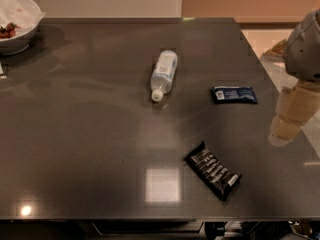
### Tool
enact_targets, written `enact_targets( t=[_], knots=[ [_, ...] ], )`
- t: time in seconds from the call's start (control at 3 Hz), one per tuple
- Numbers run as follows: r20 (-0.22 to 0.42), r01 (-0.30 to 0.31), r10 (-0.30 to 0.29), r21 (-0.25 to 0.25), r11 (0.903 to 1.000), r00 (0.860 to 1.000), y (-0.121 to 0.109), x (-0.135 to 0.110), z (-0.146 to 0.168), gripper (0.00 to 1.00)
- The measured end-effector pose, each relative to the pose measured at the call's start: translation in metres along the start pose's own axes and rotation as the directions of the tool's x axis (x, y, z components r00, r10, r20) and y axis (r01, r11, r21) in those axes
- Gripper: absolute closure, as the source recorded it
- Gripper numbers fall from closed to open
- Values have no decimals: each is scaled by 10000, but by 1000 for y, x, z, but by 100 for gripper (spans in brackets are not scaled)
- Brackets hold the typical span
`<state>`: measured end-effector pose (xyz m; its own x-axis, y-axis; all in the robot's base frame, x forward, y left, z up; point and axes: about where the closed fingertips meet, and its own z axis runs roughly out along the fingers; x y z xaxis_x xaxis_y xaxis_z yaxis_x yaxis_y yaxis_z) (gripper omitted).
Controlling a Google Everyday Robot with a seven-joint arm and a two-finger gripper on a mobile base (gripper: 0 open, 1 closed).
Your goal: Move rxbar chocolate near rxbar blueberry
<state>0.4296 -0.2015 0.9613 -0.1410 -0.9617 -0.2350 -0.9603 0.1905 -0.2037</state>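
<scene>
The rxbar chocolate (213,170), a black bar with white lettering, lies flat and diagonal on the dark table (90,149), near the front right. The rxbar blueberry (234,94), a dark blue bar with a white label, lies flat further back, to the right of the middle. The two bars are apart. My gripper (286,126) hangs at the right edge of the view, over the table's right side, right of both bars and touching neither. Nothing shows in it.
A clear plastic bottle (164,74) lies on its side in the middle of the table, left of the blue bar. A white bowl (17,21) with food stands at the back left corner. The table's right edge runs close beside the gripper.
</scene>
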Motion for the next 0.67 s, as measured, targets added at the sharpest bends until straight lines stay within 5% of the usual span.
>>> enact_targets(
  t=[0.67],
  knots=[
    [277,-374,397,-797,9961,9988,47,-23,35,0]
  ],
)
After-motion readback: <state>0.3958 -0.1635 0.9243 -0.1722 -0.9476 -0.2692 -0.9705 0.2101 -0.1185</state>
